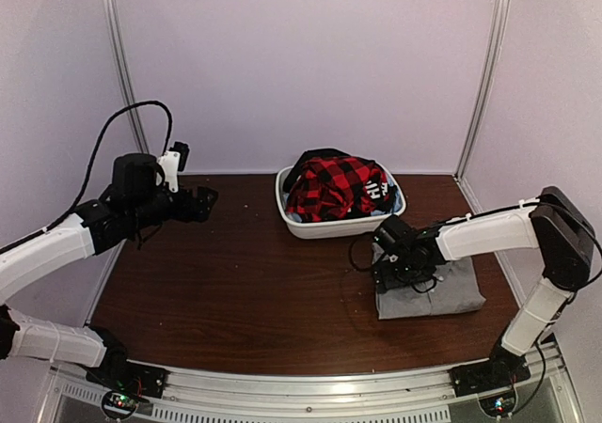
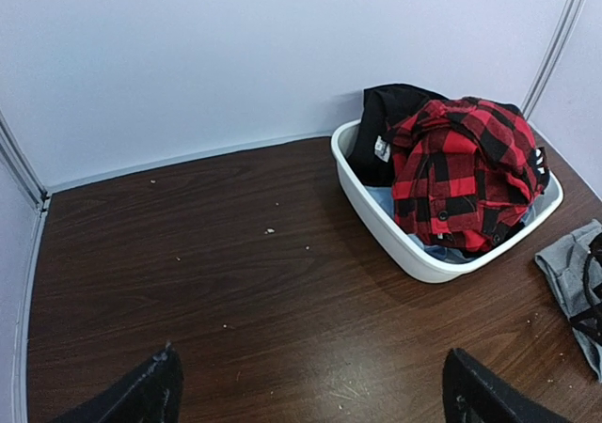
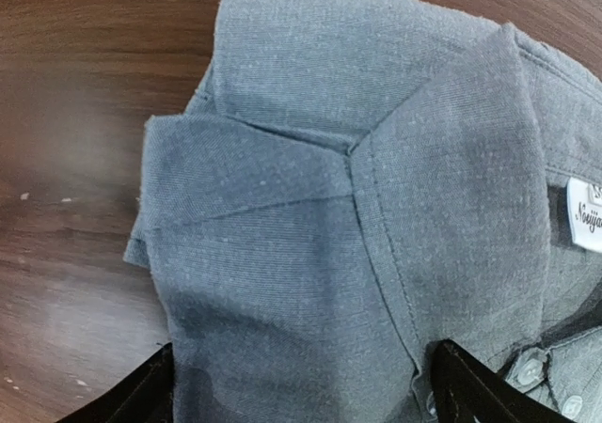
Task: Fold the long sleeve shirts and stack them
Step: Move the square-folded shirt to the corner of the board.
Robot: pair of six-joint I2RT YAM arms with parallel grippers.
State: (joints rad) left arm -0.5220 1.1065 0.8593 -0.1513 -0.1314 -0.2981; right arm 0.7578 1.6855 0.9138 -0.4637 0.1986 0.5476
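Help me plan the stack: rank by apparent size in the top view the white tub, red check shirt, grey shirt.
1. white tub
2. red check shirt and grey shirt look about alike: one bunched, one folded.

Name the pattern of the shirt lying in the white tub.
The shirt is a red-and-black check, clearest in the left wrist view.

Overhead and left wrist: shared tub (image 1: 331,228)
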